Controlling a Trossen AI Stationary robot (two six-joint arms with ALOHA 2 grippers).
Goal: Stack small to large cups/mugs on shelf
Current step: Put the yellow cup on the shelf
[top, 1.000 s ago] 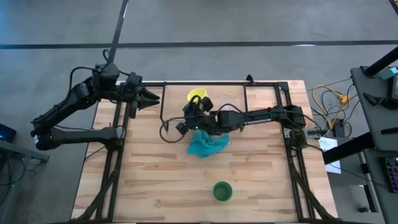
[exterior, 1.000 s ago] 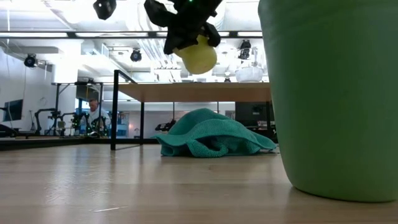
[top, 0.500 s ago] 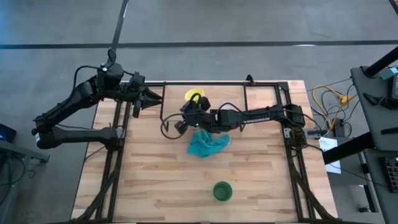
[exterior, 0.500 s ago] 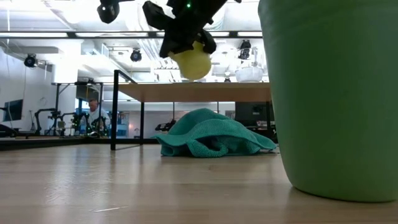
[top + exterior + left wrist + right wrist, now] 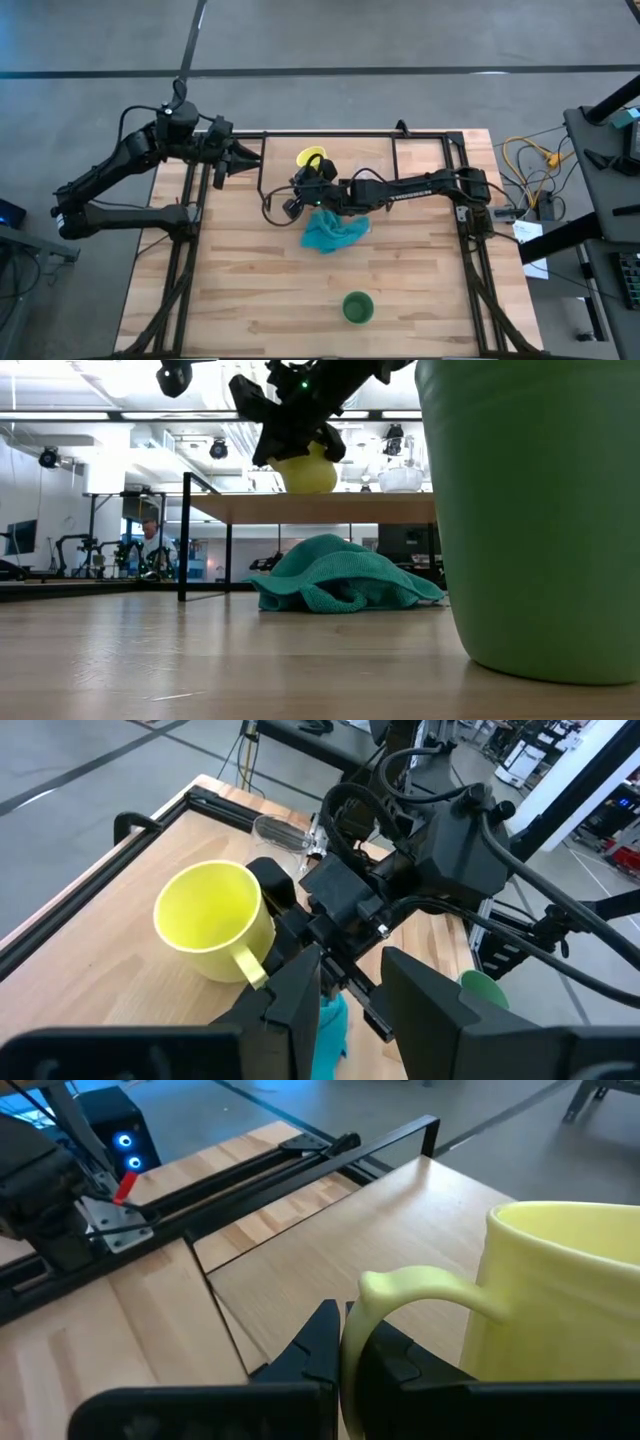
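Holding the yellow mug (image 5: 312, 157) by its handle, pinched tight in the right gripper (image 5: 322, 176), just over the shelf (image 5: 330, 508). Next, probably setting it down softly and letting go. Waiting by the table's far left corner: left gripper (image 5: 240, 157), fingers spread.

My high camera looks straight down on the light-wood tabletop (image 5: 250, 270). My low camera sits at tabletop level, tight against the green plastic cup (image 5: 530, 510). Both wrist cameras closely share the yellow handled mug (image 5: 213, 920).
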